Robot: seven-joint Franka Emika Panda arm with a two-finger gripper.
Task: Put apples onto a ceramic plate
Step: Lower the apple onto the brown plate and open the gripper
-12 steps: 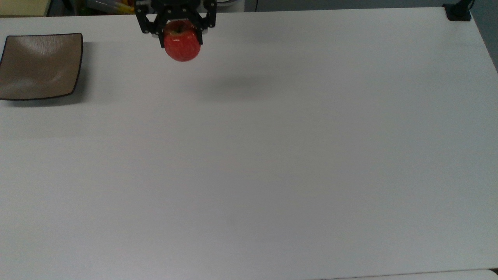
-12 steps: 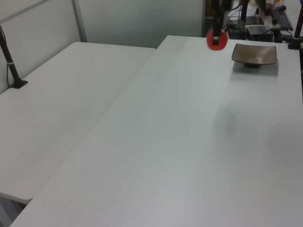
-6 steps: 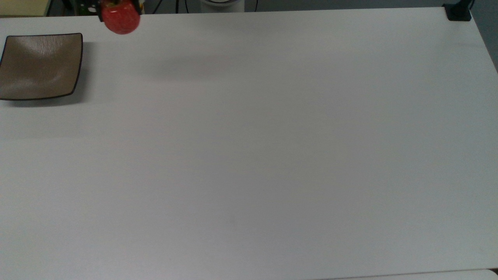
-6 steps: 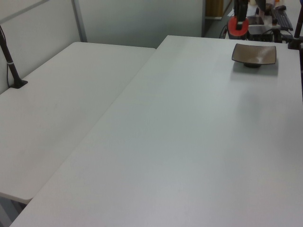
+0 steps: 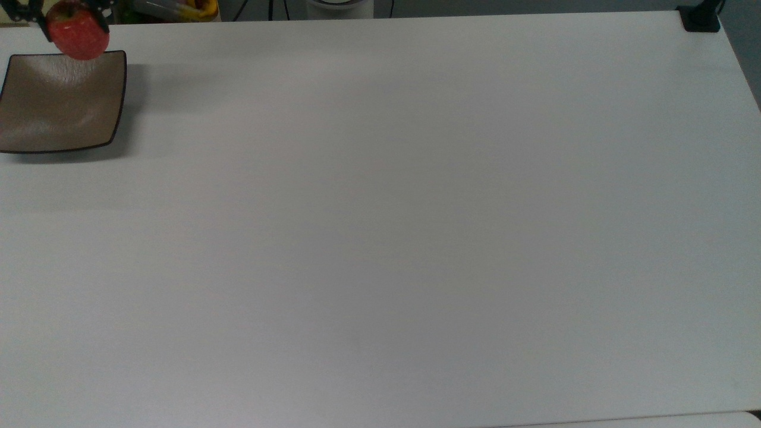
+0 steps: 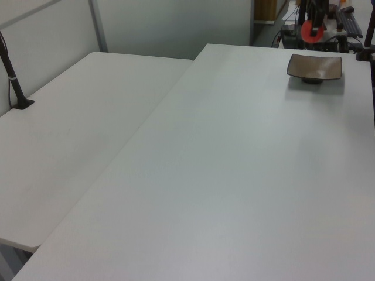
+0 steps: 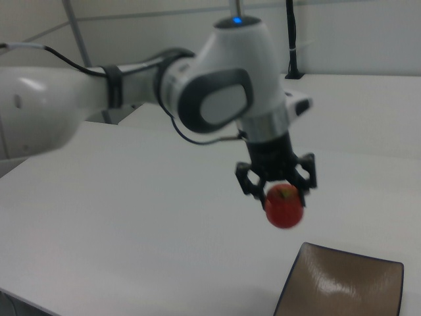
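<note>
A glossy red apple (image 5: 78, 37) hangs in the air with my gripper (image 5: 71, 24) shut on it, at the top view's far left over the back edge of the ceramic plate (image 5: 53, 113). The plate is square, brownish-taupe with a dark rim, and rests on the white table. In the right view the apple (image 7: 284, 205) hangs in the black fingers of my gripper (image 7: 281, 192), above and just left of the plate (image 7: 342, 289). In the left view the apple (image 6: 311, 32) floats behind the plate (image 6: 314, 67) at the far right end of the table.
The white table (image 5: 386, 226) stretches wide and bare to the top view's right. A second white table (image 6: 76, 129) adjoins it on the left view's left. A black clamp base (image 5: 700, 18) sits at the top view's back right corner. Cluttered equipment (image 6: 328, 23) lies beyond the plate.
My gripper has carried the apple leftward across the top view, from the table's back middle to above the plate's back edge. The plate has not moved.
</note>
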